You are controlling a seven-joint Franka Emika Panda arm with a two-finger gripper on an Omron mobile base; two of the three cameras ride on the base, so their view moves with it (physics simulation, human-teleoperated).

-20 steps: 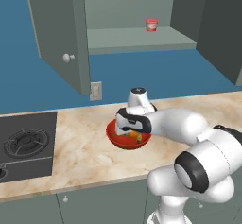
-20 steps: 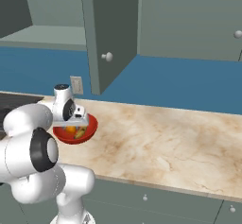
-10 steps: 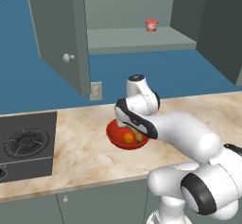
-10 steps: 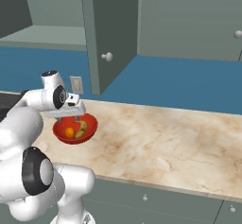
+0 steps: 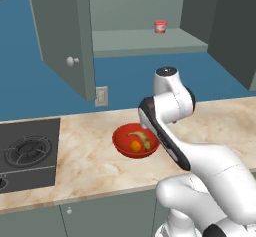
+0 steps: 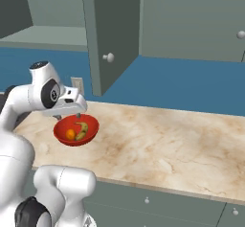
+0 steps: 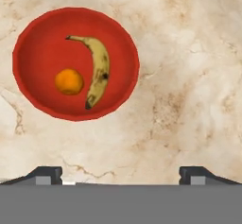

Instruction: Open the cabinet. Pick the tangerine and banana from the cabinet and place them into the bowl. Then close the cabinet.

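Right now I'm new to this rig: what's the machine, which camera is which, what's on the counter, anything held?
It is a white robot arm on a drivable base in a rendered kitchen. Two pictures come from cameras on the base, behind the arm to its left and right. The third looks down from the hand, whose gripper is open and holds nothing. On the marble counter sits a red bowl with the tangerine and the banana lying side by side inside. Left of it is a stove. Above, the cabinet stands open, a small red-and-white cup on its shelf.
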